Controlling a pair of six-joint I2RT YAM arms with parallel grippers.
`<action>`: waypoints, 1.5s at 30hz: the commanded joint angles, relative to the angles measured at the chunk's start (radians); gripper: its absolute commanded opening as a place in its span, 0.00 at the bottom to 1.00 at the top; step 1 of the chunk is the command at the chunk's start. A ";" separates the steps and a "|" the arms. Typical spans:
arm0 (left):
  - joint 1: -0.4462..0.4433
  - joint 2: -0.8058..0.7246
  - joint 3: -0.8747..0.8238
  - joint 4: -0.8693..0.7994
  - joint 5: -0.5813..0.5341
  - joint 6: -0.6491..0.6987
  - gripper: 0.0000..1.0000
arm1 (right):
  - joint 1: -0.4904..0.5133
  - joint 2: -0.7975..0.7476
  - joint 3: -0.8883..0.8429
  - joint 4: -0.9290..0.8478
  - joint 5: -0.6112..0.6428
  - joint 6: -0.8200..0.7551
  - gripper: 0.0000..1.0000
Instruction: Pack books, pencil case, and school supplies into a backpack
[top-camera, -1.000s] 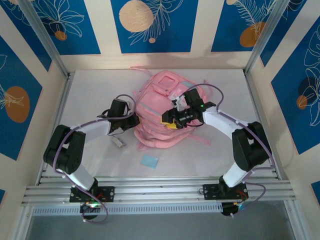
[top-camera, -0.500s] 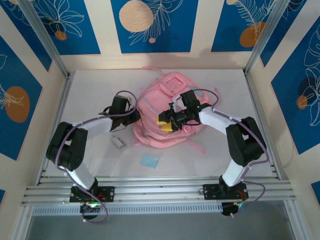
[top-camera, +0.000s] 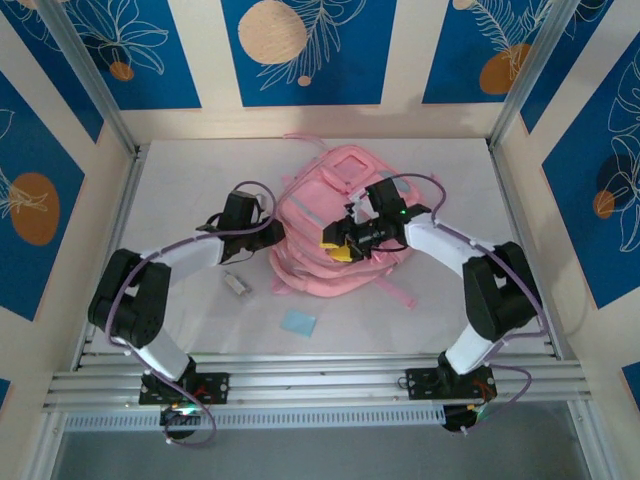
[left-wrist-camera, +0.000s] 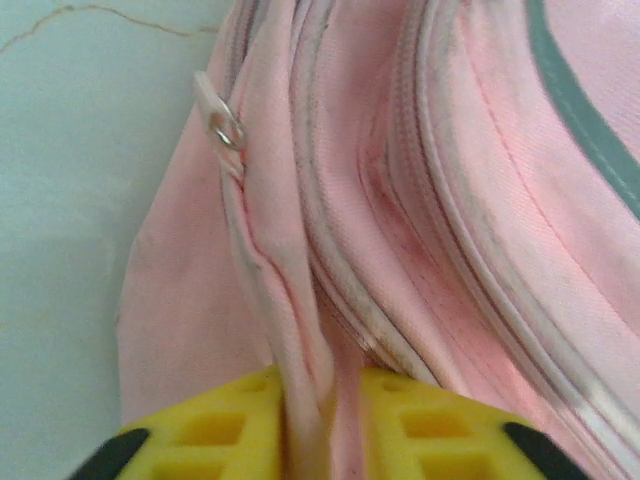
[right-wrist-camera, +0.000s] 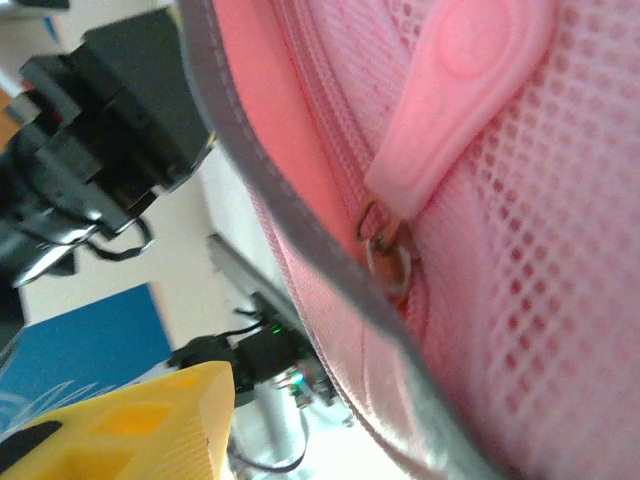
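**Backpack on the tabletop, supplies outside it**

The pink backpack (top-camera: 345, 190) lies in the middle of the tabletop (top-camera: 190, 180); its inside is hidden. The left tool (top-camera: 270, 236), at its 9 o'clock edge, is narrow — straddling a fabric fold. The right tool (top-camera: 337, 246) rests on its front; it is about half open. A blue pad (top-camera: 299, 322) and a small clear pack (top-camera: 236, 283) lie outside, toward 7 o'clock.

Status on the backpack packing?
Left gripper straddling a backpack fold. Right gripper at zipper pull, about half open. Blue pad outside, unpacked.
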 joint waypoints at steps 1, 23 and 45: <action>-0.036 -0.081 0.004 -0.045 0.050 0.062 0.29 | 0.001 -0.084 0.029 -0.129 0.212 -0.115 0.51; -0.127 -0.219 -0.032 -0.123 0.009 0.124 0.41 | -0.080 -0.131 -0.107 0.089 0.325 0.055 0.63; -0.407 -0.082 0.042 0.035 -0.248 0.116 0.49 | -0.038 -0.104 -0.068 0.279 0.224 0.231 0.00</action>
